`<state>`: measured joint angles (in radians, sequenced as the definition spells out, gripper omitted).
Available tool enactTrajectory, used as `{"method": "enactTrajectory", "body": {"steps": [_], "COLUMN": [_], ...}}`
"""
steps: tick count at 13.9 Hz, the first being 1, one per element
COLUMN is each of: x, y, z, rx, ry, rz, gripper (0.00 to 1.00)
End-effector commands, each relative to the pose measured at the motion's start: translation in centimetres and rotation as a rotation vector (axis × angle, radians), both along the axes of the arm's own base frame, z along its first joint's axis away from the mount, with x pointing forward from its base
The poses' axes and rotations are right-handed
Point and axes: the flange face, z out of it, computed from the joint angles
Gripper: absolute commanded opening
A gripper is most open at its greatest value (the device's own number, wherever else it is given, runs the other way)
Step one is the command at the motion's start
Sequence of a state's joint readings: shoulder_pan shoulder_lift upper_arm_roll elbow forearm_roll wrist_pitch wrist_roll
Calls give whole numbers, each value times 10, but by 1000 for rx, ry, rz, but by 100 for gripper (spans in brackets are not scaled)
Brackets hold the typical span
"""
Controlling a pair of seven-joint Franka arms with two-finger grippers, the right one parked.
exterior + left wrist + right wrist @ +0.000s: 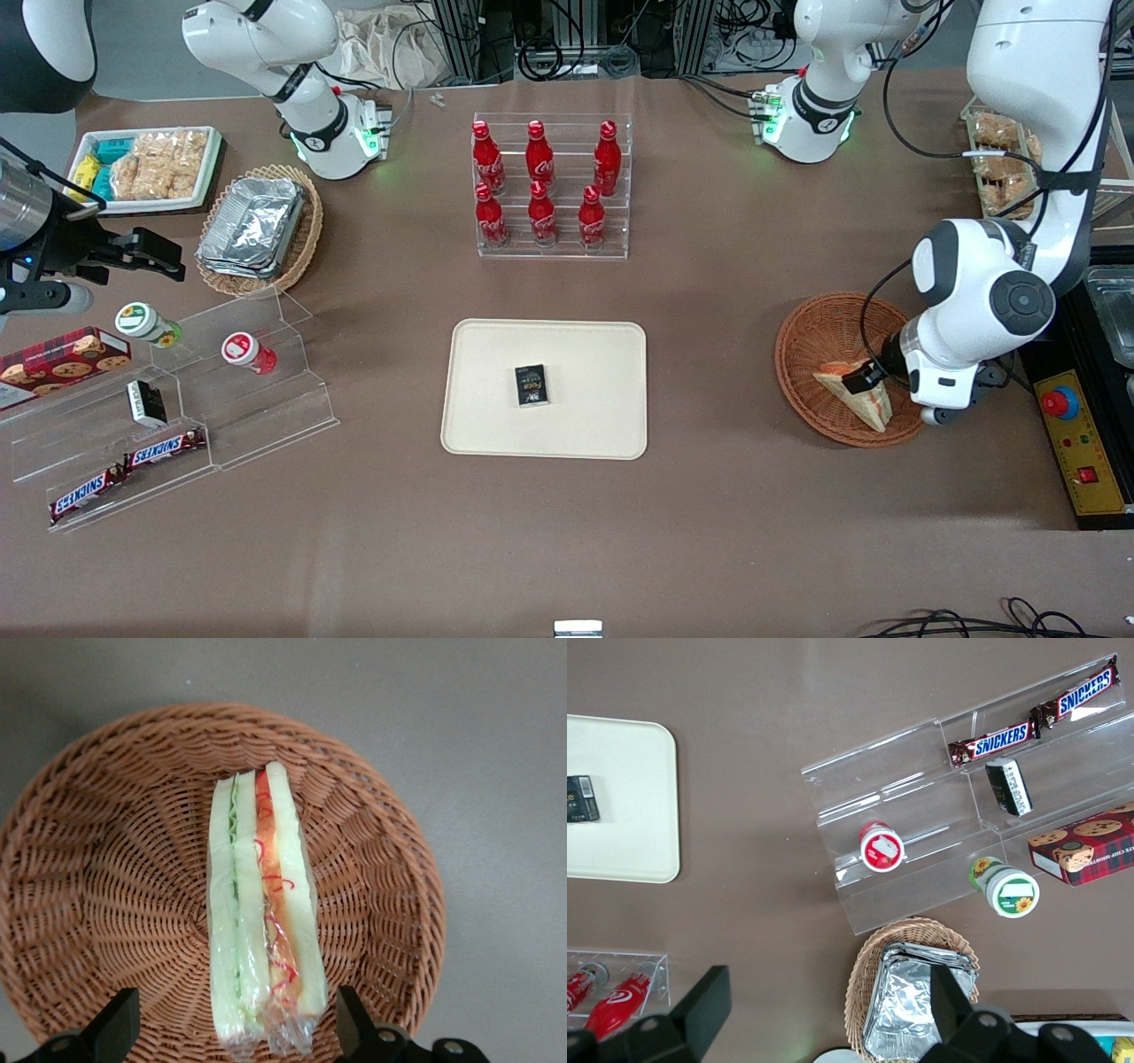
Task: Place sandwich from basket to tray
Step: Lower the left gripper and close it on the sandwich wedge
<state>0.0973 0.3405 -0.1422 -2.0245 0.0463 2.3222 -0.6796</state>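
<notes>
The sandwich [261,912], a plastic-wrapped white-bread wedge with green and orange-red filling, lies in the round reddish-brown wicker basket [106,886]. My gripper [235,1032] hovers just above it and is open. One black finger [115,1028] stands on each side of the wedge, and neither touches it. In the front view the gripper [873,377] sits low over the basket [819,332], with the sandwich [855,397] under it, toward the working arm's end of the table. The cream tray [567,434] lies at the table's middle.
A small black box [532,385] lies on the tray. A clear rack of red bottles [551,186] stands farther from the front camera than the tray. A control box with a red button [1076,439] sits beside the basket at the table edge.
</notes>
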Motion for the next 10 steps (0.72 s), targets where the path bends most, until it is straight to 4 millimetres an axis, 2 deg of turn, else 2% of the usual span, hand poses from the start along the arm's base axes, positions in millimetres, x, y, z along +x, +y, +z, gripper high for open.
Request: {"method": "enactTrajectory", "body": {"steps": [1,4,5,6,7,10], "x": [-8,-9,-6,5,8,7], "y": [1,1,11,22,21,1], "z": [-13,-19,-23,-17,-18,-30], "rx": [1,0,5,21,37,75], "ry": [-10,-1,1,-20,-24,-15], "rz": [17,21,75,148,179,190], "gripper": [100,100,95,85,70,19]}}
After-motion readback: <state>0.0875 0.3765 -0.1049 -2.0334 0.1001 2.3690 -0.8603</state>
